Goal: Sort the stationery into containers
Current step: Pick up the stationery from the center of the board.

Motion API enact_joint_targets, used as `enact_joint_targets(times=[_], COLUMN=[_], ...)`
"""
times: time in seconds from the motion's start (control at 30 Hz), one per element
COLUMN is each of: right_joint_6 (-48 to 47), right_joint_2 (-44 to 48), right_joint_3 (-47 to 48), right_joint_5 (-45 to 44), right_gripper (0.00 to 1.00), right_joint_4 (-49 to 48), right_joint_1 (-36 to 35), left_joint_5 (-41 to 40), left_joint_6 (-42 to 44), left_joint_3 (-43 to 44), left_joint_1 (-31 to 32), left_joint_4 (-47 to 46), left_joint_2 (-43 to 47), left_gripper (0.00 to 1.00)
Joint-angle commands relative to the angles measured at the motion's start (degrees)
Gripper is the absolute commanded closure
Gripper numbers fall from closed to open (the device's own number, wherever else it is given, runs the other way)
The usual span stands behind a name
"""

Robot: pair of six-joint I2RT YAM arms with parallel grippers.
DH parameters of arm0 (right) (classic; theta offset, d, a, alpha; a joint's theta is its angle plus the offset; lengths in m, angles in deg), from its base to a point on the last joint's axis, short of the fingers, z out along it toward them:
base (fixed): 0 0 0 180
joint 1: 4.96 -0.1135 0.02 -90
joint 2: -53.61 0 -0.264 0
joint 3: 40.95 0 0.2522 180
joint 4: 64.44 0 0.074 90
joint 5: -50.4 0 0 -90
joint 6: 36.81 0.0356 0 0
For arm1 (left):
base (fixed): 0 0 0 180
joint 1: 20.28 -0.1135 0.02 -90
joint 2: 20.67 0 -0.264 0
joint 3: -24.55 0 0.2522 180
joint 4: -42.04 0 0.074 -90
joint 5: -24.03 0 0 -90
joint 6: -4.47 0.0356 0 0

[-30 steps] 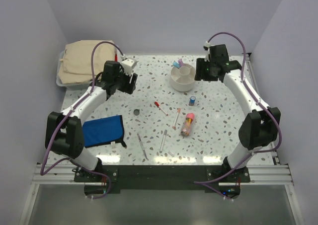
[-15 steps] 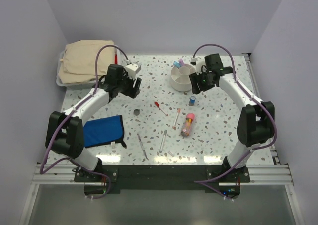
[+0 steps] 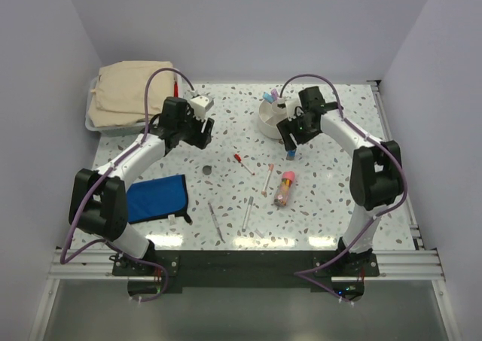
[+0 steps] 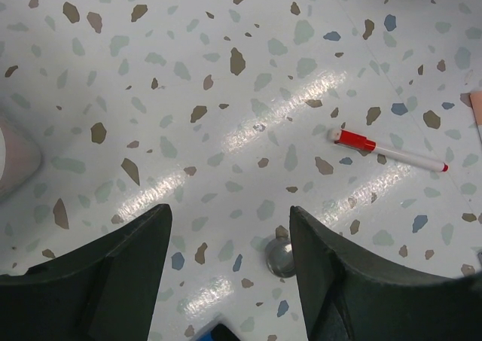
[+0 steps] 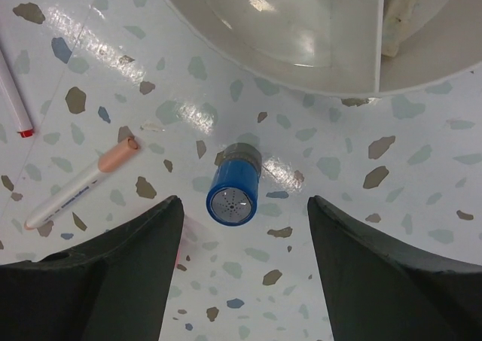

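Just before the round white divided plastic cup (image 5: 301, 55), a stubby blue-capped stick (image 5: 234, 192) stands under the wide-open, empty right claw (image 5: 242, 205); only its wrist view shows this plainly. Left of the cup, the left claw (image 4: 230, 220) gapes empty near a red-capped white pen (image 4: 388, 149).

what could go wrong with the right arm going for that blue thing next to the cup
1. The blue-capped stick seems to stand on end. A finger of the open right gripper could clip it, tipping it over so it rolls away.
2. The white cup sits close beside the stick, so a finger coming down might hit its rim and push it.
3. The peach-capped marker lies near the other finger and could get nudged.
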Motion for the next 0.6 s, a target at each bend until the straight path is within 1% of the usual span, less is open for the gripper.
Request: enact_joint_targets(times=[0.0, 0.3, 0.57], right_joint_6=[-0.98, -0.97, -0.54], right_joint_2=[-1.04, -3.41, -2.53], right_joint_3=[3.20, 4.34, 1.88], right_joint_5=[1.52, 1.34, 0.29], right_gripper=[0.29, 0.32, 0.35], right_joint_4=[0.11, 0.98, 0.81], right_joint_1=[-0.20, -1.17, -1.87], left_joint_5=[-0.65, -1.62, -1.88], left_joint_6=[0.96, 1.32, 1.14], left_joint_3=[0.33, 0.68, 1.03], left_joint_1=[0.12, 0.04, 0.12], left_joint_4=[-1.25, -1.16, -1.25], left_joint_2=[0.87, 0.26, -0.35], left_gripper=[0.31, 0.31, 0.31])
